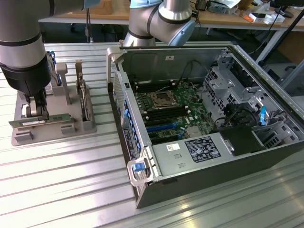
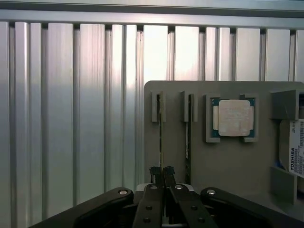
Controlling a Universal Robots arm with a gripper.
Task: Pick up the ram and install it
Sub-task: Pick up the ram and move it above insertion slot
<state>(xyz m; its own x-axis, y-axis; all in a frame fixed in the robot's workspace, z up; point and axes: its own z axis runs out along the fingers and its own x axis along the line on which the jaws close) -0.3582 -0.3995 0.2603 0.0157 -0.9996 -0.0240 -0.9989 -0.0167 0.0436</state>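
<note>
The ram [image 1: 40,121] is a long thin green stick lying level along the front of the grey holder [image 1: 54,130], at the exterior view's left. My gripper [image 1: 36,112] comes down on it from above and is shut on its top edge. In the wrist view the ram [image 2: 160,137] is edge-on, running away from the closed black fingertips [image 2: 156,172]. I cannot tell whether the stick has left its slot.
A second stick [image 2: 189,137] stands in the neighbouring slot. A square silvery processor [image 2: 233,118] and a labelled hard drive [image 2: 295,152] also sit on the holder. The open computer case [image 1: 142,187] with its motherboard [image 1: 166,111] lies at the exterior view's right, on the ribbed metal table [image 1: 61,180].
</note>
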